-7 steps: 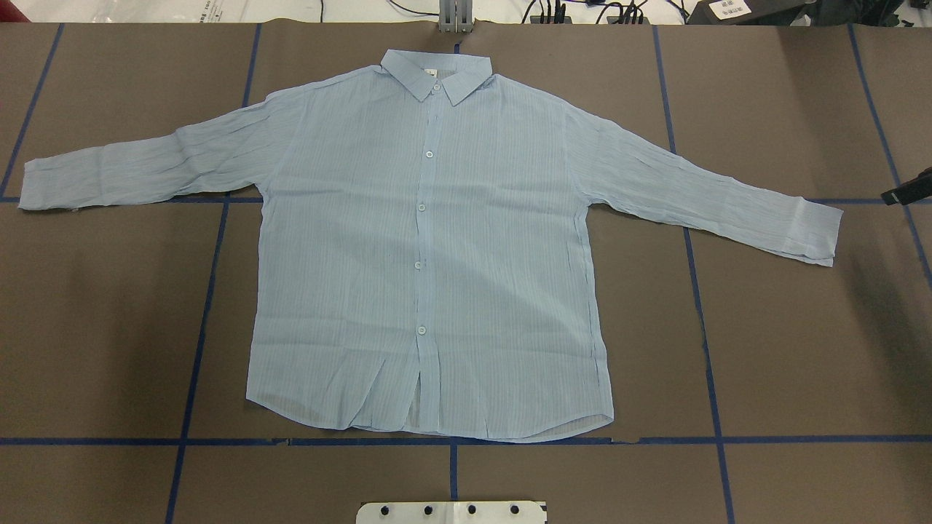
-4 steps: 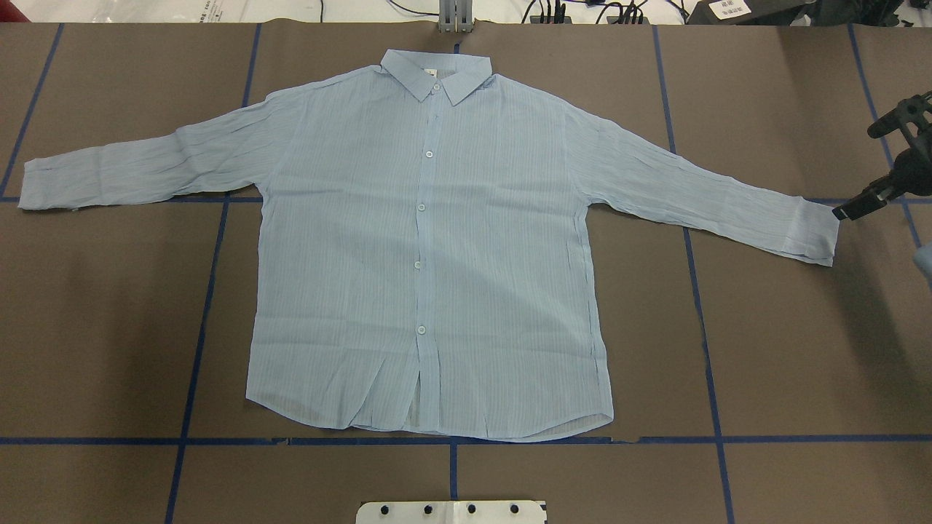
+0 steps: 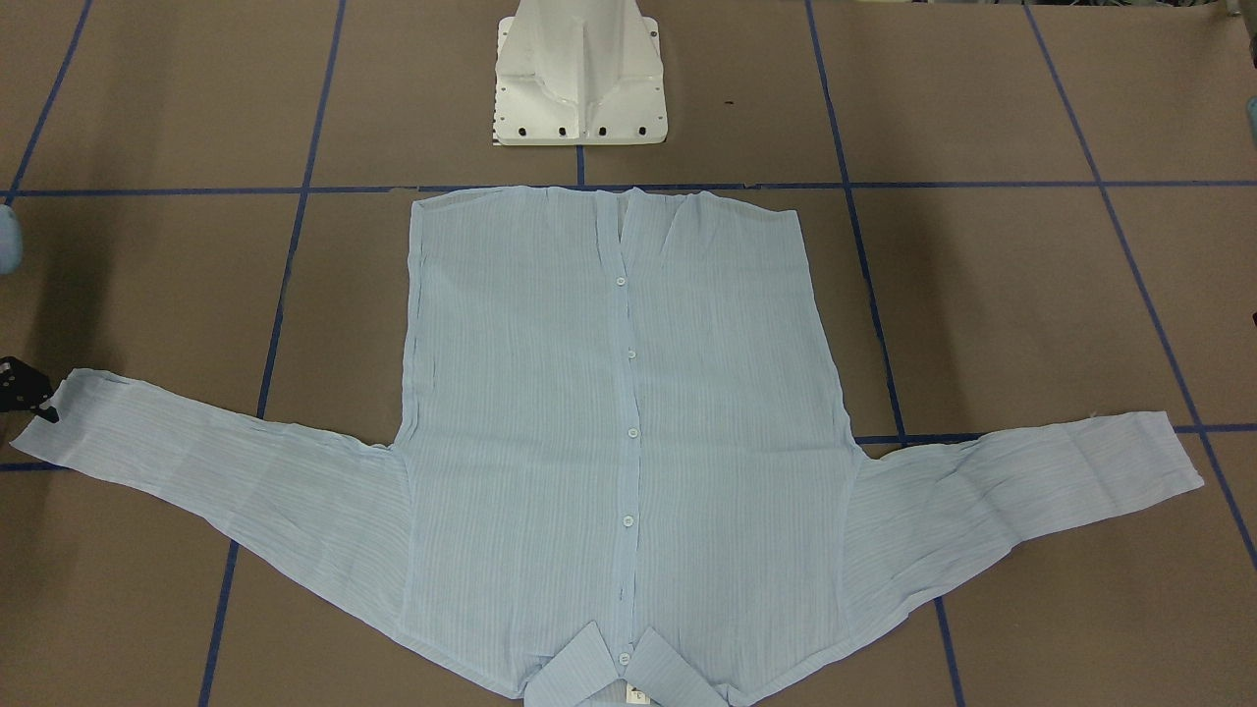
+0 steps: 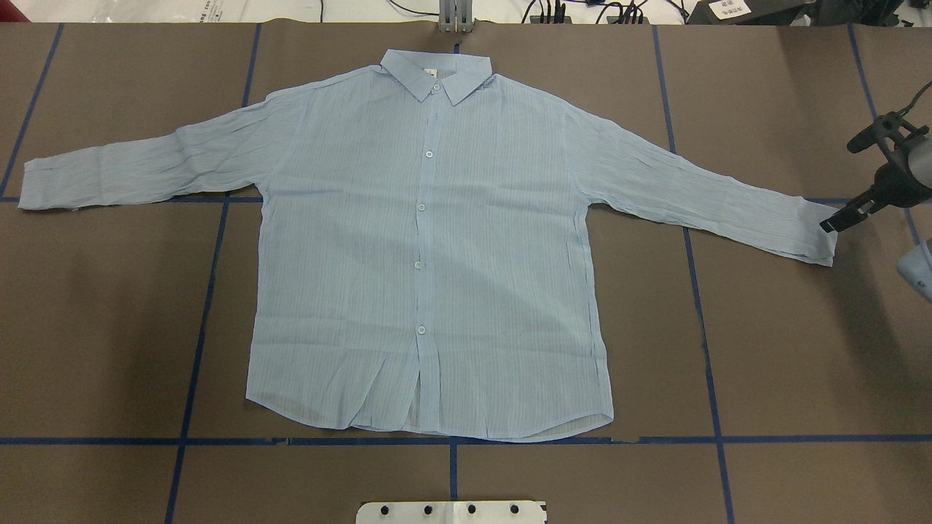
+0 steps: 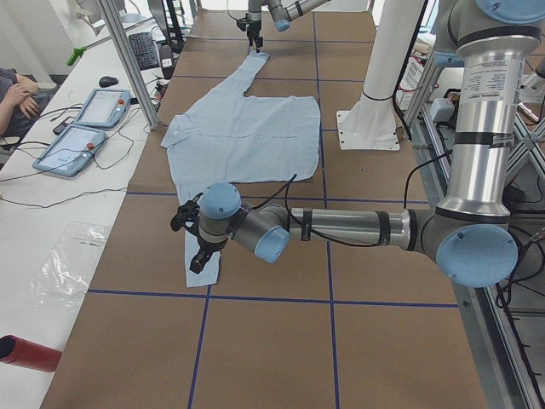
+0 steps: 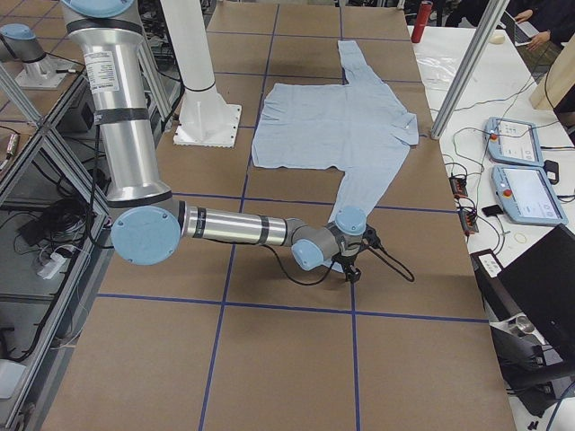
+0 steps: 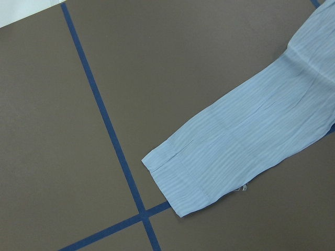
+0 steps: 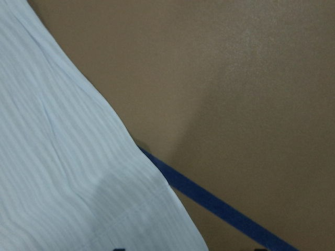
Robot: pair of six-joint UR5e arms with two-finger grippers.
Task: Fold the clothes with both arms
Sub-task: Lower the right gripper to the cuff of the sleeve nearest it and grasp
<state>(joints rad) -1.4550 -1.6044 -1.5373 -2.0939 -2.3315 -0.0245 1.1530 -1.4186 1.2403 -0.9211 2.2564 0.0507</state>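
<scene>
The right claw [image 4: 844, 182] has swung in from the right edge, jaws spread, one tip now at the cuff [image 4: 815, 233] of the shirt [image 4: 437, 255], which lies flat and unfolded mid-bench [image 4: 786, 349]. The left claw [image 5: 197, 247] hovers by the other cuff; I can't tell whether its jaws are open or closed. I'd say the sleeve pickup comes next.

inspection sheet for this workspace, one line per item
surface: brown table, blue tape grid.
job's things: shirt flat, buttoned, sleeves spread.
clutter: red tube, clear bag on side bench.
grippers: right gripper open at one cuff; left gripper over the other, state cannot tell.
cables: black cable looping off right arm.
surroundings: white pedestal; touchscreen pendants; person's arm.
</scene>
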